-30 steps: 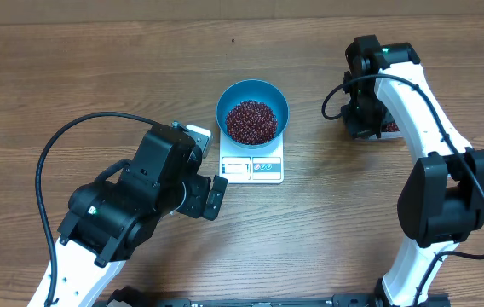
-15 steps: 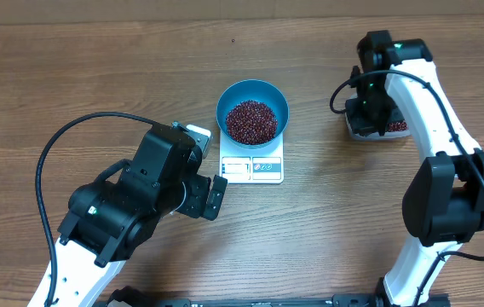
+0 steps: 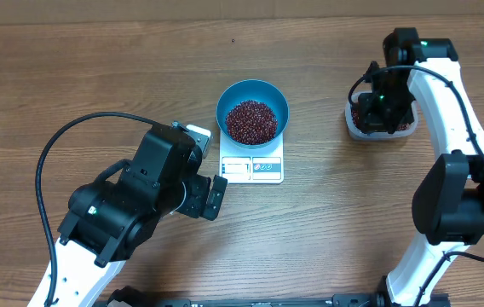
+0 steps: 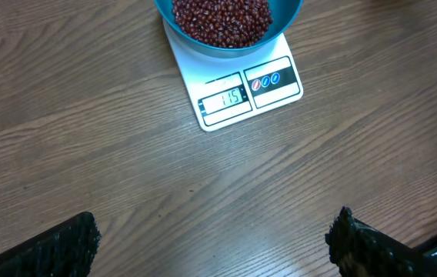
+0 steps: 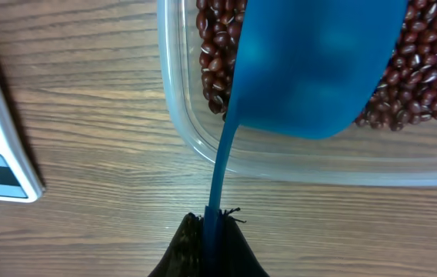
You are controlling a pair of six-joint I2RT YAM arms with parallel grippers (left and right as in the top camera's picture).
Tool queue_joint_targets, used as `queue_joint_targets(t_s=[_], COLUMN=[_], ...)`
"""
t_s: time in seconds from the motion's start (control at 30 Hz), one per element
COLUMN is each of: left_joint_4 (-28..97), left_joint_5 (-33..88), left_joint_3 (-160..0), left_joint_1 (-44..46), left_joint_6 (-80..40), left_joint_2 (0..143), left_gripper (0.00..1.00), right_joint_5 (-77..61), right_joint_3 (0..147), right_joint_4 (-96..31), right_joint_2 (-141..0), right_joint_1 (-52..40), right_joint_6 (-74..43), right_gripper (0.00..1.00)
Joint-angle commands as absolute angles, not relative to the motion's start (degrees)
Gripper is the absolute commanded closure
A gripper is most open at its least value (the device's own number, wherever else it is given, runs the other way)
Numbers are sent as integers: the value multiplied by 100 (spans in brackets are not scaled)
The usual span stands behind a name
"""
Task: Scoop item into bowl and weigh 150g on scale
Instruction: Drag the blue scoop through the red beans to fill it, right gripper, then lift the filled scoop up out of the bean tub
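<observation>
I have two arms over the wooden counter (image 3: 72, 77). The left arm (image 3: 131, 205) sits folded low at the near left. The left pincer (image 4: 215, 250) is spread wide and empty, facing the scale's front edge. The right arm (image 3: 451, 128) stretches up the right side. The right pincer (image 5: 211, 231) is clamped tight on the handle of one blue scoop (image 5: 318, 69). The scoop's cup hangs over one clear tub (image 3: 354, 128) and hides part of its contents. One teal bowl (image 3: 225, 107) rests on one white scale (image 3: 252, 169), well apart from the tub. Beans (image 3: 251, 121) lie in the bowl, with more in the tub.
</observation>
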State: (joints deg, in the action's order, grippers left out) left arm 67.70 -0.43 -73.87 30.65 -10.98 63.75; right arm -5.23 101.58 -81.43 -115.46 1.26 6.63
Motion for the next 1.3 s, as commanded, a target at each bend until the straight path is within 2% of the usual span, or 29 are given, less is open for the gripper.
queue_joint_targets(t_s=[0.0,0.7,0.97,1.27], left_joint_4=[6751,6751,6751,6751], left_joint_5=[-40,-40,-40,-40], left_joint_3=[-7505,-7505,-7505,-7505], left_joint_1=[3039,3039,3039,3039], left_joint_6=[-1181,-1181,-1181,-1181], left_joint_2=[6300,6300,6300,6300], left_gripper=[1,1,1,1], right_joint_5=[-1020,-1986,-2805,-2362], right_joint_3=[10322,10322,10322,10322], right_joint_4=[-8001,-7933,-7913,-7922], right_joint_2=[-11452,-11054,-10906,-10906], right_joint_1=[215,939,1264,1420], right_joint_6=[821,1330,1559,1505], right_gripper=[96,96,96,96])
